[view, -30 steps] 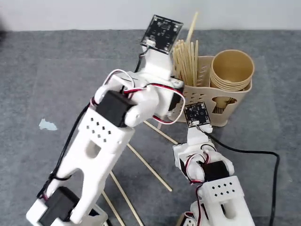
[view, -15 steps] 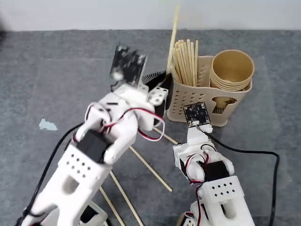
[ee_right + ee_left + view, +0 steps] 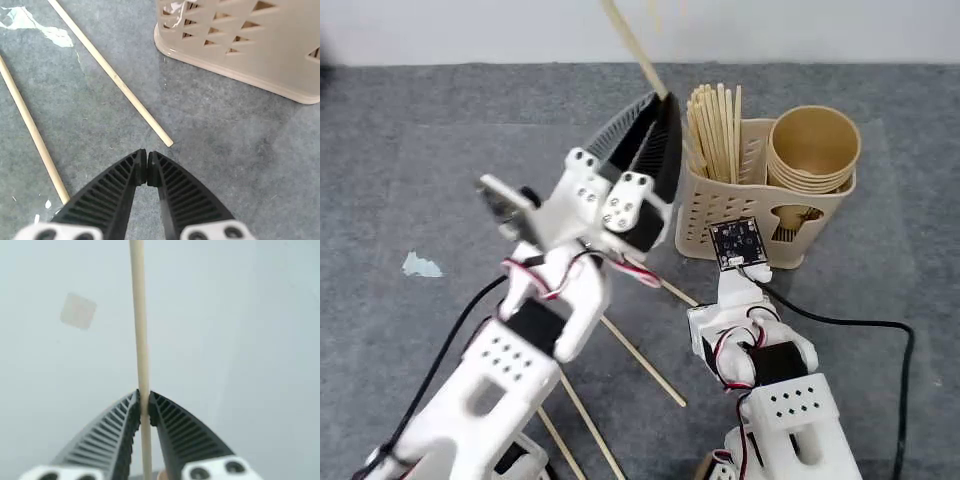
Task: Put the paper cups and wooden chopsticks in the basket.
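Beside the beige plastic basket [image 3: 835, 228], the left gripper [image 3: 664, 100] is clamped on a thin pale wooden chopstick [image 3: 632, 45] jutting up past its tips. The right gripper [image 3: 146, 167] is closed on nothing, low over the grey mat [image 3: 250, 150].

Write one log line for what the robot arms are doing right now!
left claw: shut on chopstick, up near basket | right claw: shut, empty, low over table | cups: in basket | loose chopsticks: on table
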Controlling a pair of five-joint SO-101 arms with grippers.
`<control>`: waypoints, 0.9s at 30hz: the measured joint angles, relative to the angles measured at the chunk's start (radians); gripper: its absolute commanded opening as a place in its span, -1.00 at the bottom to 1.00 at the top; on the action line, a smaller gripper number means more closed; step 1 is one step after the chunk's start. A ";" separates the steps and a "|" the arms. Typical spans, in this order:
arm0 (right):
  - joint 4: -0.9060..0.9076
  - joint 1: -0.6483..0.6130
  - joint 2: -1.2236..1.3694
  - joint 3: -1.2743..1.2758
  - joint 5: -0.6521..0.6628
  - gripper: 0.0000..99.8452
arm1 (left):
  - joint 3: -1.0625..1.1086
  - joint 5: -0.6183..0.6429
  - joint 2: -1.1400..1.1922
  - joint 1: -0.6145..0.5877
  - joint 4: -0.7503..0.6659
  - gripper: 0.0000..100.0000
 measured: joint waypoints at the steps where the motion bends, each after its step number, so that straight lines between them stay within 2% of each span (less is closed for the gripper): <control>1: 0.000 0.000 0.000 0.000 0.000 -0.96 | 0.000 0.000 0.037 0.000 -0.023 -0.98; 4: 0.000 0.000 0.000 0.000 0.000 -0.96 | -0.026 0.000 0.164 0.000 -0.078 -0.98; 11: 0.000 0.000 0.000 0.000 0.000 -0.96 | -0.138 0.000 0.391 -0.025 -0.100 -0.98; 17: 0.000 0.000 0.000 0.000 0.000 -0.96 | -0.175 0.002 0.489 -0.077 -0.100 -0.97; 19: 0.000 0.000 0.000 0.000 0.000 -0.96 | -0.175 -0.035 0.497 -0.077 -0.101 -0.96; 21: 0.000 0.000 0.000 0.000 0.000 -0.96 | -0.175 -0.081 0.497 -0.072 -0.094 -0.86; 25: 0.000 0.000 0.000 0.000 0.000 -0.96 | -0.176 -0.121 0.494 -0.054 0.043 -0.60; 27: 0.000 0.000 0.000 0.000 0.000 -0.96 | -0.176 -0.100 0.465 -0.043 0.161 -0.57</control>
